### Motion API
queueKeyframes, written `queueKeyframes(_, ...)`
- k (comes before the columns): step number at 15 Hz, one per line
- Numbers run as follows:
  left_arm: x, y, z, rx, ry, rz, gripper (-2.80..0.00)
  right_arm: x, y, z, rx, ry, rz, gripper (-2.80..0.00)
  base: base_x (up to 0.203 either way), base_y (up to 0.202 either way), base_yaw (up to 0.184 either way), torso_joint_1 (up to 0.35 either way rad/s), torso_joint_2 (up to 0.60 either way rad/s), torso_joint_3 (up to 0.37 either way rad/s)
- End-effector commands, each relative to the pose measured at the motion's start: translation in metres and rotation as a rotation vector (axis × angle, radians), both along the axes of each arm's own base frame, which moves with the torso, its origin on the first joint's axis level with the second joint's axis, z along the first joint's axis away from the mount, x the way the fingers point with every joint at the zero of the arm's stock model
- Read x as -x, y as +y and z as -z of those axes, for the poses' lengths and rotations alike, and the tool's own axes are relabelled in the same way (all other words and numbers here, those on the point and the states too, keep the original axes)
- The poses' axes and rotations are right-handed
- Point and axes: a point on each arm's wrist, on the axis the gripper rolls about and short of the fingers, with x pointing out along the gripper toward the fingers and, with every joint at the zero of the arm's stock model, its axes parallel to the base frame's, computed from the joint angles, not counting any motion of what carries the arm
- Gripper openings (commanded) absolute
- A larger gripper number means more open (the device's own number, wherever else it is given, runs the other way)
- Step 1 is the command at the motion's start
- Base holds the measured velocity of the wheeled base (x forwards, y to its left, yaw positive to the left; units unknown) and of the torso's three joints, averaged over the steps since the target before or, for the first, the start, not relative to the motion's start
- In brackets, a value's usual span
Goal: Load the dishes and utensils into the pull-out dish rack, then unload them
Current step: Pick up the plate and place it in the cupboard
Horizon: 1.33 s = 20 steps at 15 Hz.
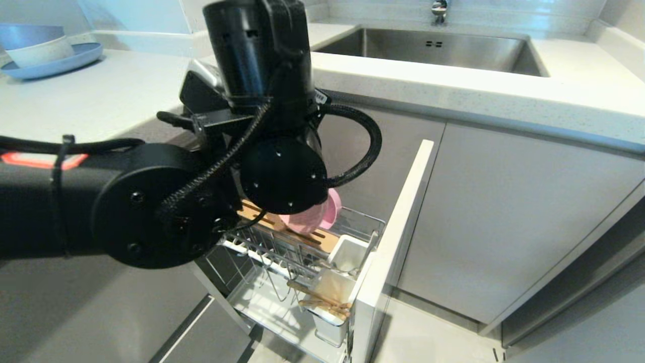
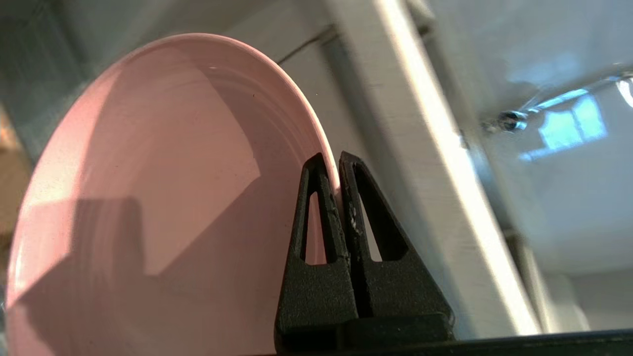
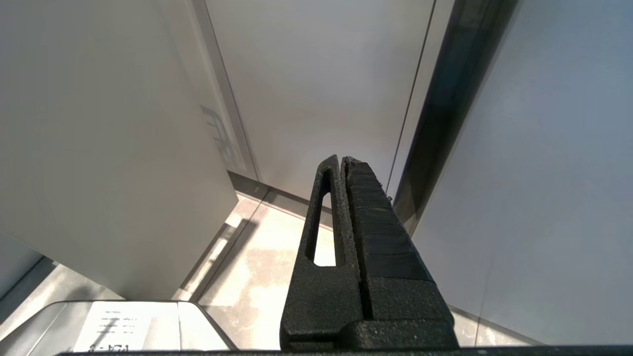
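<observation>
1. Head view: the left arm (image 1: 151,212) reaches over the pull-out dish rack (image 1: 302,262), hiding its own gripper. A pink plate (image 1: 315,214) shows just past the wrist, above the rack's slotted wooden strip (image 1: 282,227). Chopsticks (image 1: 322,301) lie in the near utensil cup (image 1: 330,307).
2. Left wrist view: the left gripper (image 2: 332,163) is clenched on the plate's rim, pinching its thin edge. The plate looks rigid, smooth and breakable, so a rim grip could slip or let it swing.
3. Right wrist view: the right gripper (image 3: 341,160) hangs parked beside cabinet fronts, fingers pressed together, grasping nothing.
</observation>
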Motion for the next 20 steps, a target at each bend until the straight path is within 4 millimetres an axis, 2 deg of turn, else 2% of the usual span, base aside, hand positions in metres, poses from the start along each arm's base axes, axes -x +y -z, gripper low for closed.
queueKeyframes(1, -0.003, -0.003, 0.012, 0.004, 0.016, -0.035, -2.8, 0.0, 0.0, 0.0, 0.0, 0.002, -0.001, -2.8, 0.0, 0.0, 0.0, 0.0, 0.0, 0.0)
queueKeyframes(5, -0.002, -0.001, 0.016, 0.036, 0.017, -0.102, -2.8, 0.0, 0.0, 0.0, 0.0, 0.002, 0.0, -2.8, 0.0, 0.0, 0.0, 0.0, 0.0, 0.0)
queueKeyframes(13, -0.01, 0.01, 0.052, 0.165, 0.06, -0.165, -2.8, 0.0, 0.0, 0.0, 0.0, 0.002, -0.001, -2.8, 0.0, 0.0, 0.0, 0.0, 0.0, 0.0)
queueKeyframes(20, -0.015, 0.017, 0.053, 0.243, 0.047, -0.192, -2.8, 0.0, 0.0, 0.0, 0.0, 0.002, -0.001, -2.8, 0.0, 0.0, 0.0, 0.0, 0.0, 0.0)
